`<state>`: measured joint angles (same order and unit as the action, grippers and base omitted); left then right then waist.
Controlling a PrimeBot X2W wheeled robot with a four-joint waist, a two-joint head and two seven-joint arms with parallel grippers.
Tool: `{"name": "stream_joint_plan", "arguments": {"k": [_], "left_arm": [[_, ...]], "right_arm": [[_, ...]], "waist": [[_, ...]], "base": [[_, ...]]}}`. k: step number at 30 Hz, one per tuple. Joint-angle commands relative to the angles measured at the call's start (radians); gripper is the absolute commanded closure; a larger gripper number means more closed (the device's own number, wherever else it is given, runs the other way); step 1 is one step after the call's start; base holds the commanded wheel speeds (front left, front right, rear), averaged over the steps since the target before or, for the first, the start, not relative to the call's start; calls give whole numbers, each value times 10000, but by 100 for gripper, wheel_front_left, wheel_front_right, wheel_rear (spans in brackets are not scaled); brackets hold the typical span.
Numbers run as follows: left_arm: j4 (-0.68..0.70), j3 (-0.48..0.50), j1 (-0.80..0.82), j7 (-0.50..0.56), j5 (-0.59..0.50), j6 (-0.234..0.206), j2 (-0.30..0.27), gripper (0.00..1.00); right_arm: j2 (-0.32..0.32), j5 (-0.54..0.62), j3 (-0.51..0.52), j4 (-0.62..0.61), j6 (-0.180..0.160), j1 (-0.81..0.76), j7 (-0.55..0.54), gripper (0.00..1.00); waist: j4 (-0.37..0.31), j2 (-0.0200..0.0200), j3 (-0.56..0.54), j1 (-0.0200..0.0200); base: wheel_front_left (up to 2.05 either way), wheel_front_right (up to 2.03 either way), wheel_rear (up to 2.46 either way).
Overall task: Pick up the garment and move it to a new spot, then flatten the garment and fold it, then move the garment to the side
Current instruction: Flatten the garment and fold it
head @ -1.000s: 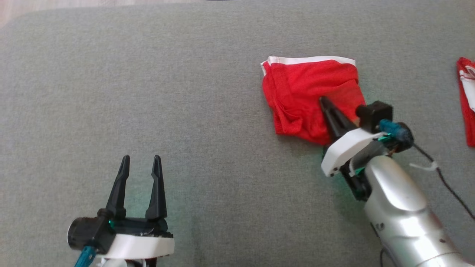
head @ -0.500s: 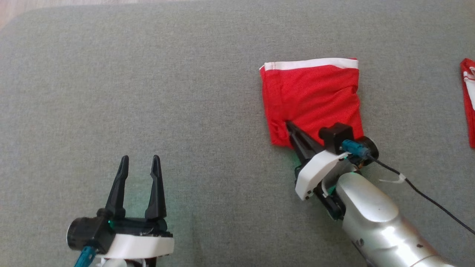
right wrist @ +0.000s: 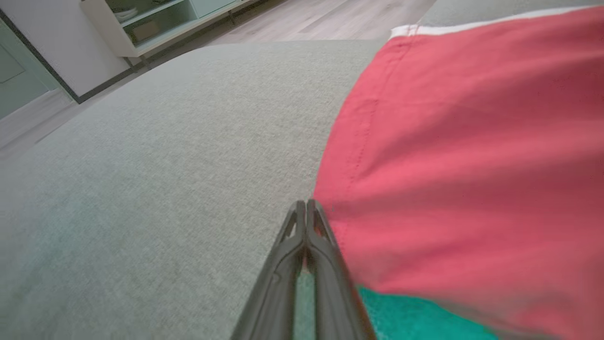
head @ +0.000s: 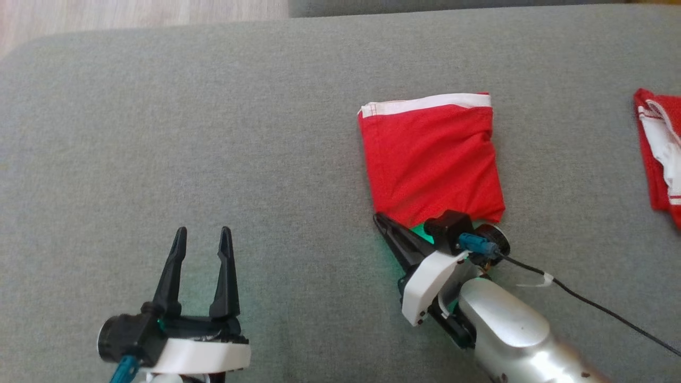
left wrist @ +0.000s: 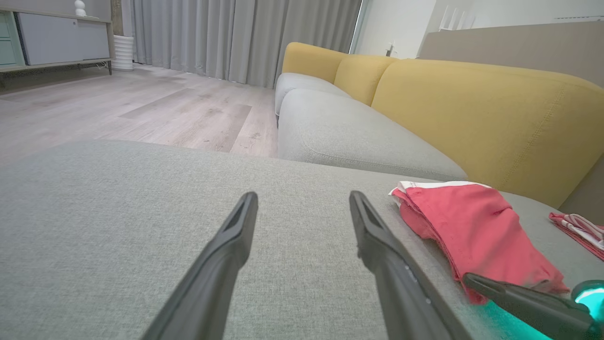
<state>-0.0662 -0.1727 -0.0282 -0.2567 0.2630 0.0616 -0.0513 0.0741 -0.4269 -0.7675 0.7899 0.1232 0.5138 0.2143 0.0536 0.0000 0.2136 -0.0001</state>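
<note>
Smooth the garment (head: 428, 159) lightly with right gripper (head: 379, 217) fingers pressed together, empty, without bunching; left gripper (head: 204, 232) fingers spread wide.

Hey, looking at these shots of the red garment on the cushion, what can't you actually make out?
Second red garment: cut off by the head view's right edge.
Folded garment, near edge: hidden behind the wrist of the right gripper in the head view, blurred in the right wrist view.
Whether the shut right gripper touches it: too close to tell.
</note>
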Motion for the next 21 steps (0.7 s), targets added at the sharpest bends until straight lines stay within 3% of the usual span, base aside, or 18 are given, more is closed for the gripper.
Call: {"name": "stream_joint_plan", "arguments": {"k": [1, 7, 12, 13, 16, 17, 21], "left_arm": [[242, 275, 37, -51, -50, -12, 11, 0], [253, 529, -80, -51, -86, -20, 11, 0], [265, 714, -146, -51, -111, 13, 11, 0], [242, 750, -162, -51, -117, 24, 11, 0], [75, 839, -226, -51, -177, 71, 11, 0], [8, 862, -239, -51, -201, 95, 11, 0], [-392, 888, -275, -51, -336, 181, 11, 0]], "right_arm": [[-236, -141, -173, -296, 75, -31, 17, 100], [-237, -384, 91, -772, 75, 46, 250, 100], [20, -14, 1332, -1548, 75, -239, 433, 100], [165, 147, 1719, -1764, 75, -372, 449, 93], [489, 605, 3163, -2679, 75, -995, 468, 9], [581, 787, 3606, -3022, 75, -1258, 469, 0], [864, 1537, 5149, -4193, 75, -2363, 472, 0]], "waist": [[-59, 0, -69, 1], [-351, 0, -316, 1], [-571, 0, -670, 1], [-598, 0, -735, 1], [-653, 0, -941, 1], [-661, 0, -993, 1], [-622, 0, -1132, 1]], "base": [[0, 0, 0], [0, 0, 0], [0, 0, 0], [0, 0, 0], [0, 0, 0], [0, 0, 0], [0, 0, 0]]}}
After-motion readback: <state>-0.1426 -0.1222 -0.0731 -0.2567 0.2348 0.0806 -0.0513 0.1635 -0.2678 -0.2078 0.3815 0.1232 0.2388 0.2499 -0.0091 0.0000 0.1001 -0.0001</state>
